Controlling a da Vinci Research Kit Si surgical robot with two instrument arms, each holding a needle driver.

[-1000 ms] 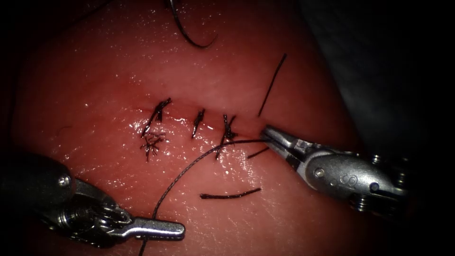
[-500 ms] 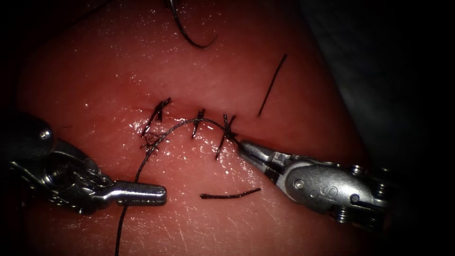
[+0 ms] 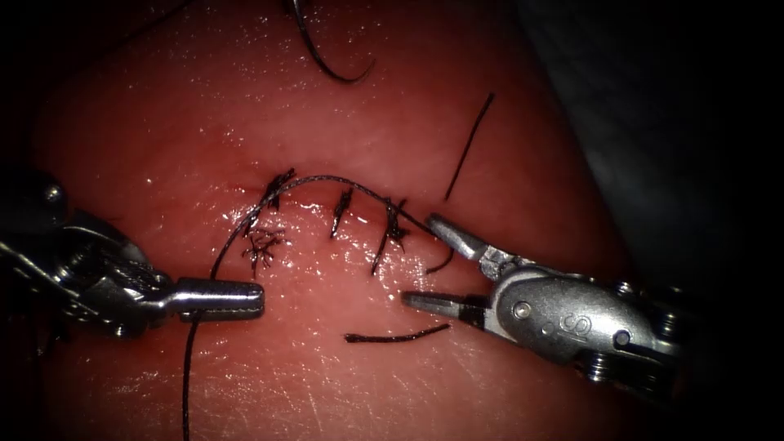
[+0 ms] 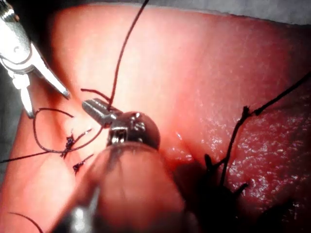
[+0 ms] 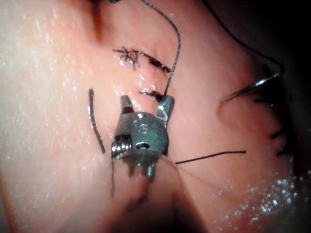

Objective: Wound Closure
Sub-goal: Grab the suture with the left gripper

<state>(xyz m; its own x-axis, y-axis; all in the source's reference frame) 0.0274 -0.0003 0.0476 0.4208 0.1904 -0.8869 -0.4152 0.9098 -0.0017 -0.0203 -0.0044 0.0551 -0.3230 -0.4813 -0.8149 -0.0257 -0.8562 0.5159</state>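
The cut (image 3: 335, 214), running left to right across the tissue (image 3: 490, 384), was crossed by three dark stitches (image 3: 341, 211), a frayed knot (image 3: 261, 243) sitting just near of its left end. The working thread (image 3: 327, 180) arched from beside the rightmost stitch, over the far side of the cut to its left end, then dropped toward the near edge, passing through the left tool (image 3: 219, 299). That tool lay on the near left with its jaws clamped on the thread, apparently to keep the strand taut and lifted off the stitches.

The right tool (image 3: 425, 261), reaching in from the right, had its jaws spread wide, one tip touching or just beside the thread at the right end of the cut, the other lying over the tissue nearer the camera; it gripped nothing. The spread jaws suggested it had let the strand go or stood ready to take it.

The needle (image 3: 327, 57) lay free on the far tissue, well apart from the cut and held by neither tool; whether its tip touched the surface could not be told. Cut ends of thread (image 3: 396, 336) lay loose near of and to the right of the cut.

Half a second earlier the right tool's jaws were closed at the rightmost stitch; they had since opened. The left tool had drawn further left, and the thread's arch had risen toward the far side of the cut.
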